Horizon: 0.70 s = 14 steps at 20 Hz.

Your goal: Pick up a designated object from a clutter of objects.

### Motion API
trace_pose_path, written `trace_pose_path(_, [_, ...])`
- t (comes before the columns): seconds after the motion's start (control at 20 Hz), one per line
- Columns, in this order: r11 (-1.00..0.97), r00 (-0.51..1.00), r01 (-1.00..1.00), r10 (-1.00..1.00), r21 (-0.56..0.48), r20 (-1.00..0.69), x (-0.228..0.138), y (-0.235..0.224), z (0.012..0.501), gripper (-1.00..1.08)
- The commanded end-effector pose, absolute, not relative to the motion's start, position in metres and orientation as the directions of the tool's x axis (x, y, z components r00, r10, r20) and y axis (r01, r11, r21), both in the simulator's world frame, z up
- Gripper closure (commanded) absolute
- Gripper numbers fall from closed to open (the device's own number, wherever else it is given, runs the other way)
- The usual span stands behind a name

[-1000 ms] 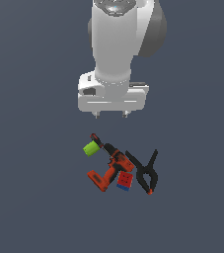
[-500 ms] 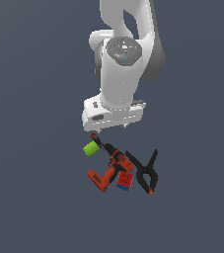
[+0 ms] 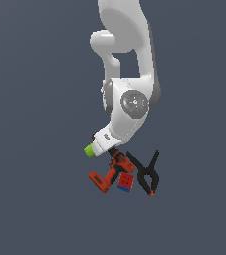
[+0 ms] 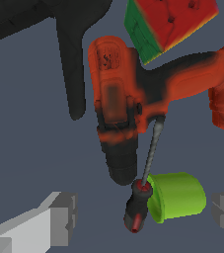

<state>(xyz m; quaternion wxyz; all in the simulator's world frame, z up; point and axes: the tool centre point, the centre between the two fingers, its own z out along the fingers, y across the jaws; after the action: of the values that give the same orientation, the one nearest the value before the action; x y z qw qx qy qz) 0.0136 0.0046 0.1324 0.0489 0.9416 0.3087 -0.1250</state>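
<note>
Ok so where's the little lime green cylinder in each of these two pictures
Exterior view: the lime-green cylinder peeks out at the exterior view's left edge of the wrist, just above the drill.
Wrist view: it lies on its side between the open fingers, beside a small screwdriver.
Shared landmark: the drill's dark nose, which ends next to the cylinder in both views.

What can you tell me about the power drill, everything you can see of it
The power drill is orange-red with black patches, L-shaped, with a dark chuck end, a handle and a blocky base. It looks like hard plastic. It lies on its side on the grey surface, largest of the group. A small screwdriver leans against it, the multicoloured cube sits by its handle, the black clamp lies close beside. The end effector hangs open above its chuck end, not gripping.
</note>
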Motion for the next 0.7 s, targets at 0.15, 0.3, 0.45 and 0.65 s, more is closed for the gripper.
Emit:
trace_pose_path(0.15, [-0.708, 0.668, 0.706, 0.677, -0.025, -0.31, 0.012, 0.007, 0.092, -1.0])
trace_pose_path(0.3, [-0.669, 0.623, 0.742, 0.712, -0.043, -0.324, 0.01, 0.008, 0.077, -1.0])
trace_pose_path(0.45, [-0.641, 0.591, 0.766, 0.735, -0.056, -0.333, 0.009, 0.009, 0.067, -1.0])
trace_pose_path(0.65, [-0.623, 0.57, 0.78, 0.749, -0.065, -0.338, 0.008, 0.009, 0.061, -1.0])
